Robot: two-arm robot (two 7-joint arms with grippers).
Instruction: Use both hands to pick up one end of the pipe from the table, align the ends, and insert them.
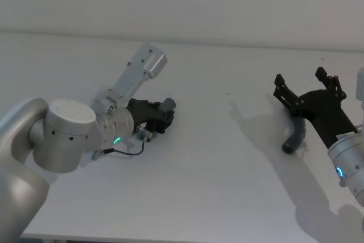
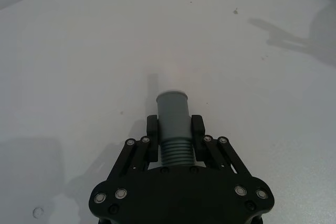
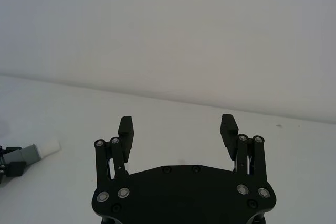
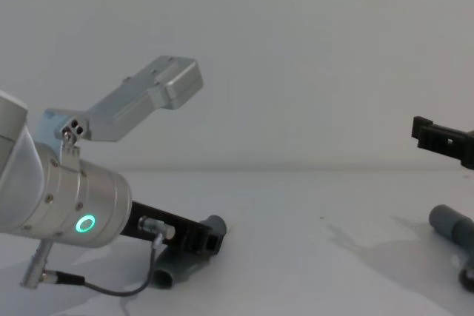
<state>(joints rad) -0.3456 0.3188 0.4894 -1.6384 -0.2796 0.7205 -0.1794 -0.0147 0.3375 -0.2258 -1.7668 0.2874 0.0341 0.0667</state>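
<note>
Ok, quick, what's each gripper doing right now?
Left gripper: closed on one end of the pipe.
Right gripper: open, holding nothing.

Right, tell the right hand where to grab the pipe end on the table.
Probably the smooth grey cuff, just behind its mouth, from above, the open right hand straddling it. It lies flat on the table, round sides free, and that keeps the mouth clear for the white-tipped end held in the left hand.
</note>
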